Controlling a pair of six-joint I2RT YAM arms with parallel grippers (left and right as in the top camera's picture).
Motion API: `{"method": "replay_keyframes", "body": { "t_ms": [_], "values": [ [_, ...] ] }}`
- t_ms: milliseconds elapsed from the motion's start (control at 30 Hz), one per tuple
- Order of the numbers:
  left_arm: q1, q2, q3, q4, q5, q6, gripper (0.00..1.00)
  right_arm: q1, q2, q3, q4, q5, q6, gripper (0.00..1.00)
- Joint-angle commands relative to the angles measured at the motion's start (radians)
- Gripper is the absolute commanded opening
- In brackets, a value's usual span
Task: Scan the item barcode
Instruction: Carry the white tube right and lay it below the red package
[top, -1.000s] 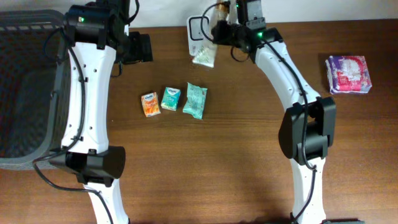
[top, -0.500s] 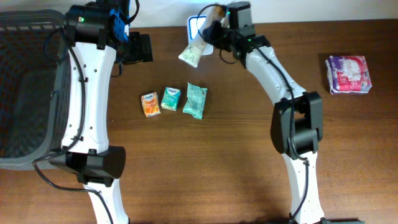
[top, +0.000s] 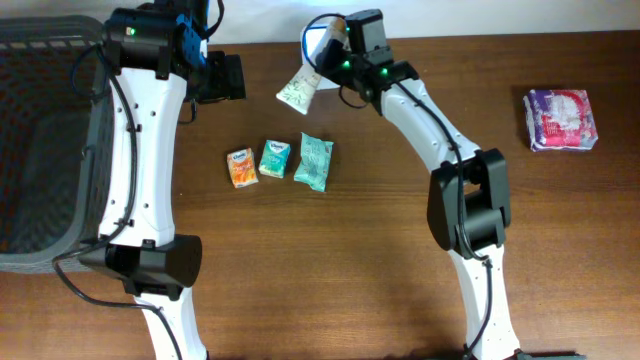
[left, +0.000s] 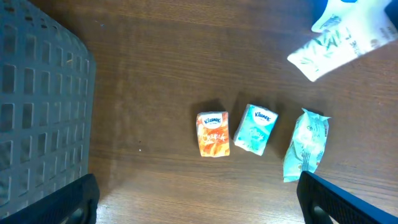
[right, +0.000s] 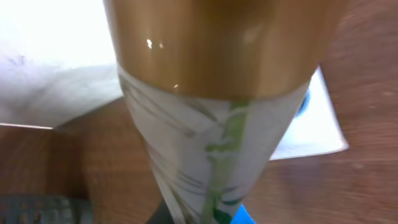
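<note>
Place: a mock shop checkout set up in a robot lab.
Shop signs: grey shopping basket (top: 40, 262), small tissue packs (top: 274, 158) and a purple packet (top: 561, 119) on the wooden worktop (top: 330, 260), white scanner (top: 316, 44).
Lab signs: two white robot arms (top: 140, 150), bare wall (top: 500, 15).

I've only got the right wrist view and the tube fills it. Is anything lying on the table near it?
Observer: Yes: an orange packet, a teal packet and a green pouch lie in a row, nearer the arm bases than the tube.
Operator: Where's the left gripper?
Observer: The left gripper hovers open to the tube's left, holding nothing.
Operator: Anything off to the right?
Observer: A purple pack lies near the table's right edge.
</note>
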Motion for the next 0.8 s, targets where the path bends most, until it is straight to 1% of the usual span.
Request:
{"method": "replay_keyframes", "body": {
  "t_ms": [0, 67, 100, 167, 200, 333, 367, 433, 533, 600, 667, 767],
  "values": [
    [0.001, -0.008, 0.011, 0.001, 0.000, -0.006, 0.99, -0.103, -0.122, 0.095, -0.097, -0.014, -0.057, 0.04],
    [0.001, -0.008, 0.011, 0.001, 0.000, -0.006, 0.99, -0.192, -0.165, 0.143, -0.236, -0.014, -0.101, 0.04],
    [0.001, -0.008, 0.011, 0.001, 0.000, -0.006, 0.99, -0.247, -0.188, 0.164, -0.315, -0.014, -0.164, 0.04],
    [0.001, -0.008, 0.011, 0.001, 0.000, -0.006, 0.99, -0.338, -0.214, 0.196, -0.468, -0.018, -0.333, 0.04],
    [0.001, -0.008, 0.011, 0.001, 0.000, -0.006, 0.99, -0.414, -0.222, 0.215, -0.600, 0.011, -0.378, 0.04],
    [0.001, -0.008, 0.011, 0.001, 0.000, -0.006, 0.99, -0.616, -0.222, 0.214, -0.806, 0.017, -0.377, 0.04],
    [0.001, -0.008, 0.011, 0.001, 0.000, -0.006, 0.99, -0.683, -0.222, 0.214, -0.843, 0.017, -0.357, 0.04],
    [0.001, -0.008, 0.011, 0.001, 0.000, -0.006, 0.99, -0.814, -0.219, 0.212, -0.923, 0.004, -0.258, 0.04],
    [0.001, -0.008, 0.011, 0.001, 0.000, -0.006, 0.99, -0.915, -0.218, 0.176, -0.995, 0.006, -0.245, 0.04],
    [0.001, -0.008, 0.011, 0.001, 0.000, -0.006, 0.99, -0.954, -0.218, 0.129, -0.999, 0.007, -0.241, 0.04],
    [0.001, -0.008, 0.011, 0.001, 0.000, -0.006, 0.99, -0.975, -0.218, 0.075, -0.974, 0.029, -0.217, 0.04],
    [0.001, -0.008, 0.011, 0.001, 0.000, -0.006, 0.99, -0.980, -0.217, -0.068, -0.851, 0.074, -0.214, 0.04]
  ]
}}
